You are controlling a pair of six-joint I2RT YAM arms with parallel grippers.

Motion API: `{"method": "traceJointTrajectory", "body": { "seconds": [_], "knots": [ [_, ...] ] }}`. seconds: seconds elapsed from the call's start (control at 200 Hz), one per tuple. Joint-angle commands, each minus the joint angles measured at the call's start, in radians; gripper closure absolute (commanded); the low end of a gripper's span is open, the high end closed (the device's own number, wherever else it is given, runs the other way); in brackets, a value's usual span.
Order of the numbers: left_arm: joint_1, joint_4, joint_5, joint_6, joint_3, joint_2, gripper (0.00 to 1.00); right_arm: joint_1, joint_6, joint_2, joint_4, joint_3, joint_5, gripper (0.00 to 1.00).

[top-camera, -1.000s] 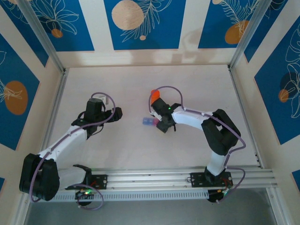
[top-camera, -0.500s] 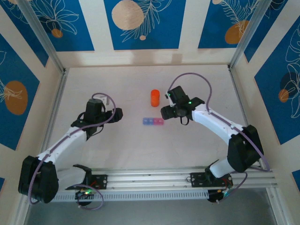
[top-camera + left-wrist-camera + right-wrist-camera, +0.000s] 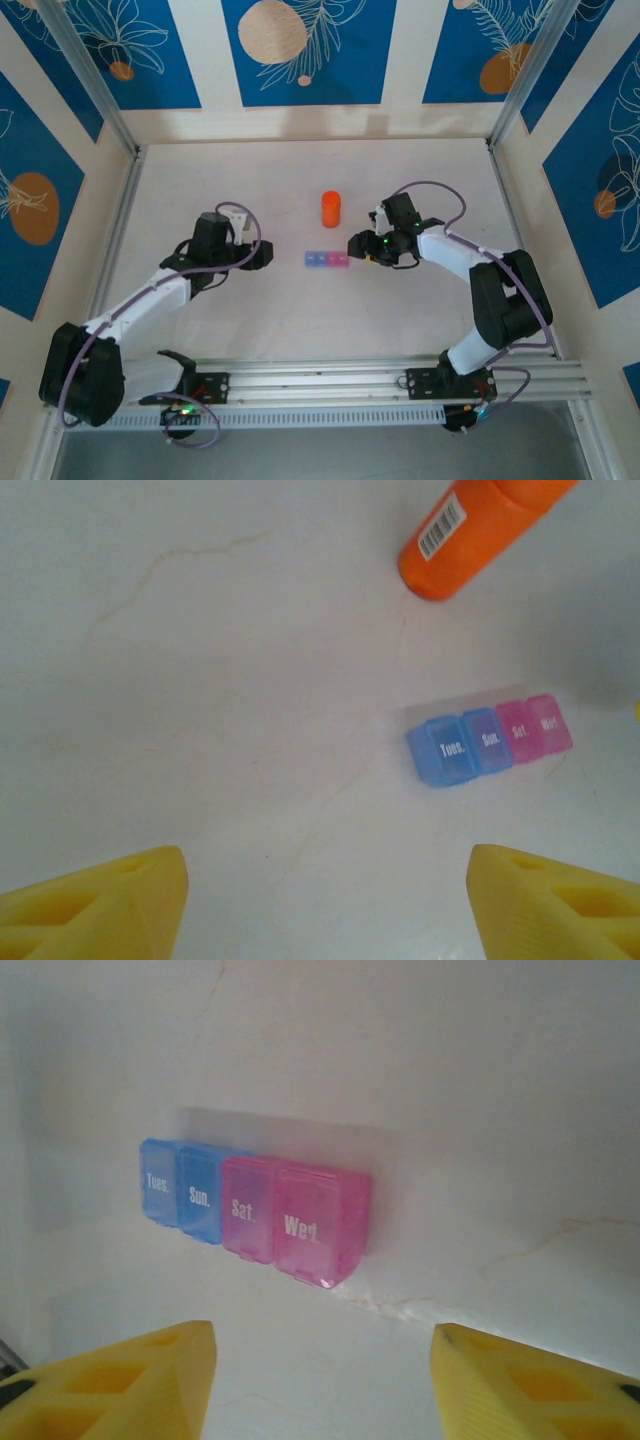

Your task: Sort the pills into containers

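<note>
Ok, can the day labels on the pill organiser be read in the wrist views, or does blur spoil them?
Left wrist: pill organiser labels small but readable. Right wrist: labels sharp, soft shadow behind it, yellow fingertips blurred up close. Top external: labels too small.

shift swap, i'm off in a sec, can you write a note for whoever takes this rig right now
left pincer: open, empty, hanging short of the pill organiser.
right pincer: open, empty, facing the organiser's pink end.
orange bottle: upright beyond the organiser, not touching it.
done: nothing evident, all four lids look shut.
left: probably everything, opening lids and sorting pills.
</note>
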Motion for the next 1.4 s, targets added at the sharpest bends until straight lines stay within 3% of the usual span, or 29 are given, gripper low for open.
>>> {"method": "traceJointTrajectory", "body": {
  "seconds": [0.0,0.19,0.415,0.685,0.93,1.396],
  "knots": [
    [-0.013,-0.016,0.076,0.059,0.044,0.047,0.28,-0.012,-0.031,0.059,0.043,0.030,-0.087,0.44],
    [-0.039,-0.016,0.067,0.084,0.064,0.096,0.30,-0.007,-0.070,0.150,0.093,0.054,-0.172,0.44],
    [-0.059,-0.014,0.017,0.120,0.058,0.111,0.31,0.002,-0.072,0.191,0.102,0.056,-0.146,0.40],
    [-0.073,-0.007,-0.014,0.125,0.057,0.120,0.31,0.021,-0.074,0.229,0.107,0.077,-0.138,0.44],
    [-0.077,-0.020,-0.024,0.127,0.062,0.130,0.31,0.044,-0.065,0.254,0.091,0.103,-0.114,0.36],
    [-0.087,-0.026,-0.038,0.142,0.069,0.115,0.31,0.078,-0.067,0.313,0.053,0.146,-0.039,0.38]
  ]
}}
